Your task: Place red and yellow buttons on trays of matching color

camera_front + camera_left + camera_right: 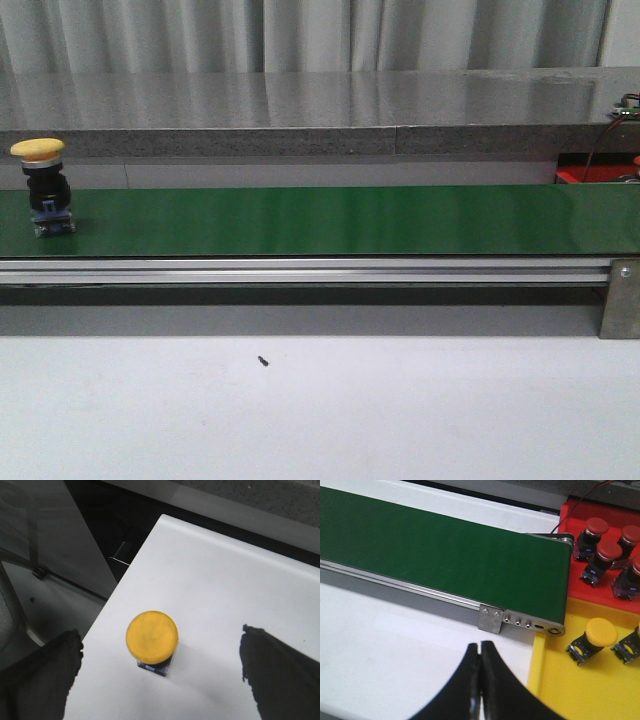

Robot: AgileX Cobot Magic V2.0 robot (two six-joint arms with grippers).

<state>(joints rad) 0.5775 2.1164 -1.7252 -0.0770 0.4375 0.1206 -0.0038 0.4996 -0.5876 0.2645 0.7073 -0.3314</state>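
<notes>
While the left gripper (160, 680) hung with its fingers (45, 670) spread wide apart, a yellow button (152, 637) stood upright on the white table (225, 590) just ahead of the gap and between the two fingertips, untouched by either. To take it well, the gripper probably needed to descend straight over the black body below the cap and close there, since the broad cap would likely slip. Across the workspace, the right gripper (480, 680) held its fingers pressed together on nothing, short of the conveyor belt's (445, 550) end bracket. Beyond and to one side of it lay the yellow tray (570, 680) with yellow buttons, and farther off the red tray (575, 515) with red buttons. A second yellow-capped button (42, 188) stood at the far left of the belt in the front view. Neither arm appeared in that view; both trays were cut off, so their counts could not be told.
</notes>
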